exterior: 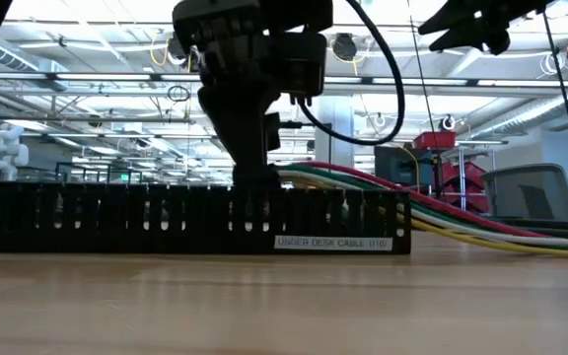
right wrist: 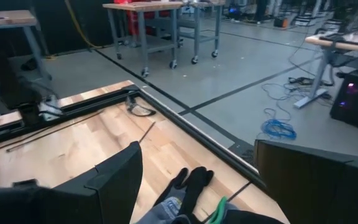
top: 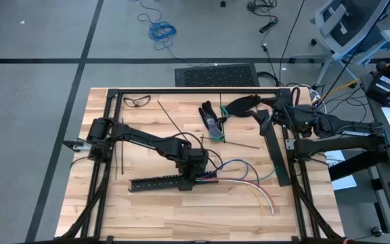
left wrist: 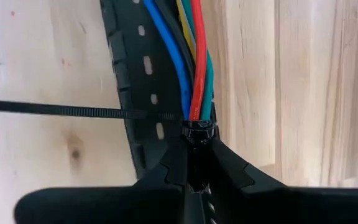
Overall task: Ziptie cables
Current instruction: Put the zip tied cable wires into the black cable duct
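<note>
Left pincer [left wrist: 194, 180] of mine is squeezed shut on the cables [left wrist: 194, 74], just beside the black rail [left wrist: 145, 93]. Right pincer [right wrist: 194, 180] waits wide open, far away, holding nothing.

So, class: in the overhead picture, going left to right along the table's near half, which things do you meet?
Long black slotted plastic rail → left gripper → loose bundle of thin coloured cables.
</note>
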{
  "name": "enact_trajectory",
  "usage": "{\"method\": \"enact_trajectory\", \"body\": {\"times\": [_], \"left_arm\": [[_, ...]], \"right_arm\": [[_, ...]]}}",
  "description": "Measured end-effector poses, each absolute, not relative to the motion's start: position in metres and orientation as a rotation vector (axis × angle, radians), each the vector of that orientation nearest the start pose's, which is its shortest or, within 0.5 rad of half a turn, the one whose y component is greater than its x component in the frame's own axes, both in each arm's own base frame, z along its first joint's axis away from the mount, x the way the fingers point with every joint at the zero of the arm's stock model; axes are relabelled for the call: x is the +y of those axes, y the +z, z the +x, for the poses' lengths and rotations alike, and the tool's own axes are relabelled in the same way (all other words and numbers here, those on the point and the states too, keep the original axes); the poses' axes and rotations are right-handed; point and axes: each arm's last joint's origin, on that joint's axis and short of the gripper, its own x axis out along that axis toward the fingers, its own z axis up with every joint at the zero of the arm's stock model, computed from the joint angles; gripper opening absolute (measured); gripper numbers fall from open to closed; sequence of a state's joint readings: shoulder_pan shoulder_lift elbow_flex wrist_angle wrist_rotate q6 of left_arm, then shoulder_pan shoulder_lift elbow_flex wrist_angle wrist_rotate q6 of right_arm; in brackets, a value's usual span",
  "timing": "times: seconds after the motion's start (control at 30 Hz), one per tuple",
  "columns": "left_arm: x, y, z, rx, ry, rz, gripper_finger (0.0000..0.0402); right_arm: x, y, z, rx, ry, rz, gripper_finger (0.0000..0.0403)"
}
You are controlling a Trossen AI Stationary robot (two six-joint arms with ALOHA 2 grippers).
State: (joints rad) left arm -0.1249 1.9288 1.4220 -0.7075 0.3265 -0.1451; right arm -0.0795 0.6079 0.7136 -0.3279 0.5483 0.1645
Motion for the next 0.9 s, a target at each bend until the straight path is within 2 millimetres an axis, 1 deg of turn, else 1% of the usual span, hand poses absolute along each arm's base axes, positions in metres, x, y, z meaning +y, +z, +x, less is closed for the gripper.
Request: {"method": "enact_trajectory", "body": {"times": [0.1,0.23,0.37,0.57,0.7,0.77,0.83,0.87,0.9], "left_arm": [[-0.057,0.199,0.382,1.254,-0.289,-0.243,0.0038],[-0.057,0.211,0.378,1.219,-0.272,-0.214,0.0038],[-0.057,0.215,0.368,1.284,-0.252,-0.212,0.0038],[-0.066,0.214,0.356,1.391,-0.227,-0.163,0.0038],[-0.074,0.214,0.355,1.382,-0.193,-0.099,0.0037],[-0.075,0.214,0.354,1.377,-0.164,-0.066,0.0037],[-0.076,0.214,0.355,1.373,-0.156,-0.056,0.0037],[-0.077,0.214,0.355,1.369,-0.158,-0.055,0.0037],[-0.077,0.214,0.355,1.366,-0.157,-0.054,0.0037]], "right_arm": [[-0.026,0.319,0.130,0.170,-0.647,0.109,0.0297],[-0.026,0.315,0.133,0.213,-0.649,0.097,0.0297],[-0.026,0.312,0.135,0.234,-0.650,0.092,0.0297],[-0.026,0.310,0.137,0.260,-0.651,0.081,0.0297],[-0.026,0.310,0.137,0.267,-0.651,0.062,0.0297],[-0.027,0.310,0.137,0.262,-0.680,0.060,0.0297],[-0.028,0.310,0.136,0.236,-0.725,0.113,0.0297],[-0.028,0.309,0.138,0.233,-0.719,0.161,0.0297],[-0.027,0.305,0.139,0.266,-0.679,0.206,0.0297]]}}
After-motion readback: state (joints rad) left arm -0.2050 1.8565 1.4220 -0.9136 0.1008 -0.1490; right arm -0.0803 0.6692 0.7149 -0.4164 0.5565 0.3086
